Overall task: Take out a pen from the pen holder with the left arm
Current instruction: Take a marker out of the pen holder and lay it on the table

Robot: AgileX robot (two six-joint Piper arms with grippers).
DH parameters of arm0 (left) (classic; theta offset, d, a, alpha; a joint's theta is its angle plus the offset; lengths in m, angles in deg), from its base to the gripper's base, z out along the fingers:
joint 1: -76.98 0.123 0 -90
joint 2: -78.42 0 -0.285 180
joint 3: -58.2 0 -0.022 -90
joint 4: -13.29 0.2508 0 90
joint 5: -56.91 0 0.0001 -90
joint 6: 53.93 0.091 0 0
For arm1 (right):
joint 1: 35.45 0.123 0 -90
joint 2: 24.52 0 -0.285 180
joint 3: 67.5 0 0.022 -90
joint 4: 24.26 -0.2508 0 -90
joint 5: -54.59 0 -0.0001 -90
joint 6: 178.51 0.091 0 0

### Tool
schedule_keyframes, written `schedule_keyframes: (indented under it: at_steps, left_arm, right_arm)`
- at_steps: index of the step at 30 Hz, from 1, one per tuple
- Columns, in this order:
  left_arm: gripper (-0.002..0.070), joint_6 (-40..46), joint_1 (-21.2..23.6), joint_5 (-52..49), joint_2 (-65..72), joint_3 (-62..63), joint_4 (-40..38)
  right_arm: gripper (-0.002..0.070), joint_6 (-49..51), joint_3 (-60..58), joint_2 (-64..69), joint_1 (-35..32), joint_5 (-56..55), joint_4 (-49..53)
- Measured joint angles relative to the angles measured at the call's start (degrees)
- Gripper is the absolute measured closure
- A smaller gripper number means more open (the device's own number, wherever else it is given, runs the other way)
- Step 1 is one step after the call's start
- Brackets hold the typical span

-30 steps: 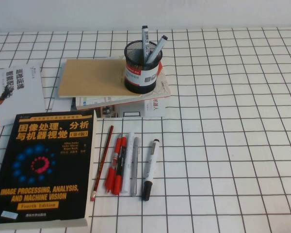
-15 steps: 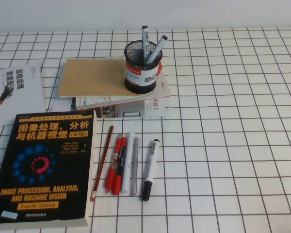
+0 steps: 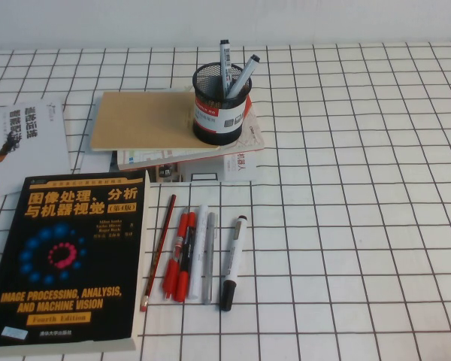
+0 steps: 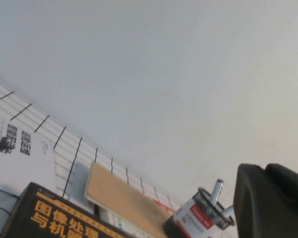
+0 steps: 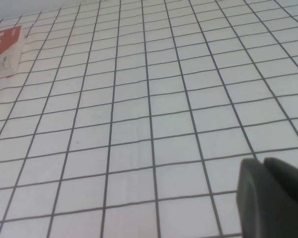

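Observation:
The black mesh pen holder (image 3: 221,105) stands on a stack of books at the back middle of the table. Two grey markers (image 3: 225,64) (image 3: 244,74) stick up out of it. Neither arm shows in the high view. In the left wrist view the left gripper (image 4: 265,169) is shut and empty, raised and well short of the pen holder (image 4: 196,220), where both markers show. The right gripper (image 5: 263,163) is shut and empty, low over bare gridded tablecloth.
A black textbook (image 3: 64,263) lies at the front left. Beside it lies a row of pens: a pencil (image 3: 158,252), red pens (image 3: 180,256), white pens (image 3: 201,252) and a black-capped marker (image 3: 233,263). A brown notebook (image 3: 146,120) tops the stack. A white booklet (image 3: 22,143) lies far left.

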Motion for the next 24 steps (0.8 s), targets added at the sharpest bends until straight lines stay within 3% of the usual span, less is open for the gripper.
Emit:
schedule_keyframes:
  at_steps: [5, 13, 20, 24]
  left_arm:
    - [0.0677, -0.13, 0.04, -9.13, 3.61, 6.74, 8.84]
    - [0.0677, 4.49, 0.04, -16.2, 23.6, 24.7, 19.23]
    - [0.0677, 7.21, -0.18, -9.55, 39.44, 30.49, 19.55]
    - [0.0677, 7.21, -4.23, -1.31, 48.59, 32.49, 21.41]
  right_arm:
    - [0.0692, 0.0, 0.0, 0.0, 0.0, 0.0, 0.0]
    - [0.0693, 0.0, 0.0, 0.0, 0.0, 0.0, 0.0]
    - [0.0692, 0.0, 0.0, 0.0, 0.0, 0.0, 0.0]
    - [0.0692, 0.0, 0.0, 0.0, 0.0, 0.0, 0.0]
